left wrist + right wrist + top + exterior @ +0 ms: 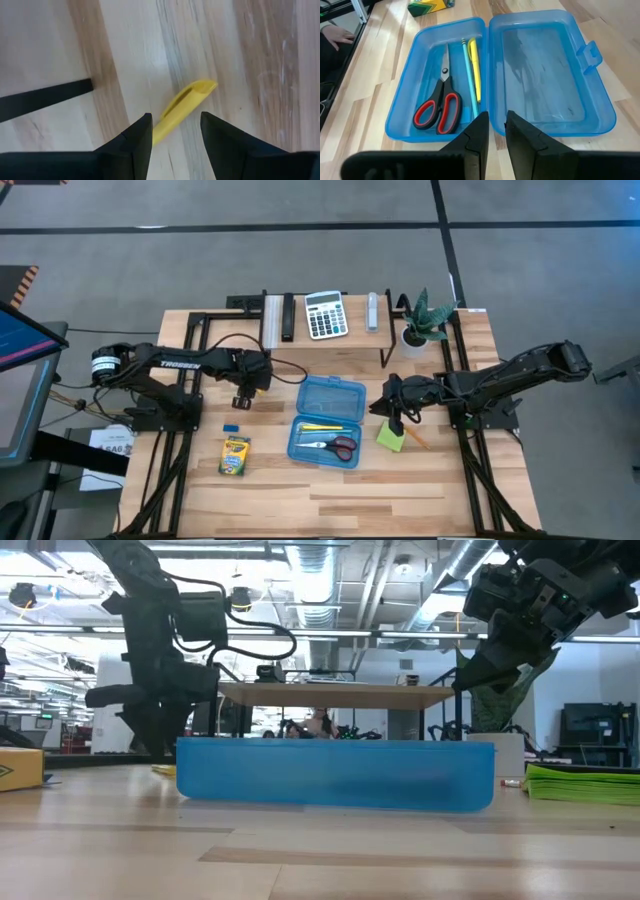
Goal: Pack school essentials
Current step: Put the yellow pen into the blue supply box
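The blue case (327, 420) lies open mid-table with red-handled scissors (440, 102) and two pencils (472, 70) in its tray. My left gripper (175, 125) hangs left of the case, pointing down, open over a thin yellow stick (187, 100) that lies on the wood. The stick's near end is hidden behind one finger. My right gripper (496, 125) hovers right of the case, above the lime-green sticky pad (390, 437), with a narrow empty gap. An orange pencil (415, 438), the crayon box (234, 455) and the blue eraser (231, 427) lie flat on the table.
A calculator (325, 313) and a potted plant (425, 320) stand by a black rack (330, 340) at the far edge. Black frame rails (195, 350) run along both table sides. A person's hand (335, 35) shows beyond the table. Bare wood lies near the front edge.
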Robot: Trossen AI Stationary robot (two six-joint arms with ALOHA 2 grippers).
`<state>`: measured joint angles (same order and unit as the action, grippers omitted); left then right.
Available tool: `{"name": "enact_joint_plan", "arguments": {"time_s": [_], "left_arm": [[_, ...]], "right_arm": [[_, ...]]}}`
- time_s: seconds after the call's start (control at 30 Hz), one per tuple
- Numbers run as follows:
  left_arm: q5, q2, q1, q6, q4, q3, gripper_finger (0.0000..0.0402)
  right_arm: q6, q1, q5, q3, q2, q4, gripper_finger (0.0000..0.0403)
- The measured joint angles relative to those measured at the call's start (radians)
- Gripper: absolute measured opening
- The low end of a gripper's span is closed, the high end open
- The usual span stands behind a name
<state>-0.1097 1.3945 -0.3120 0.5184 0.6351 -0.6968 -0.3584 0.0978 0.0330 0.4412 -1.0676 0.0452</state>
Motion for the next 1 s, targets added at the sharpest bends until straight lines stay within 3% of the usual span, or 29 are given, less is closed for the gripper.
{"name": "enact_joint_plan", "arguments": {"time_s": [0.33, 0.7, 1.0], "left_arm": [[-0.019, -0.015, 0.003, -0.072, 0.001, 0.016, 0.0155], [-0.042, -0.036, 0.085, -0.115, 0.037, 0.016, 0.0155], [-0.128, -0.043, 0.181, -0.114, 0.048, 0.016, 0.0155]], "right_arm": [[0.000, 0.000, 0.000, 0.000, 0.000, -0.002, 0.0088], [0.001, -0.001, 0.000, 0.000, 0.000, -0.006, 0.0088], [0.000, -0.001, 0.000, 0.000, 0.000, -0.006, 0.0088]]}}
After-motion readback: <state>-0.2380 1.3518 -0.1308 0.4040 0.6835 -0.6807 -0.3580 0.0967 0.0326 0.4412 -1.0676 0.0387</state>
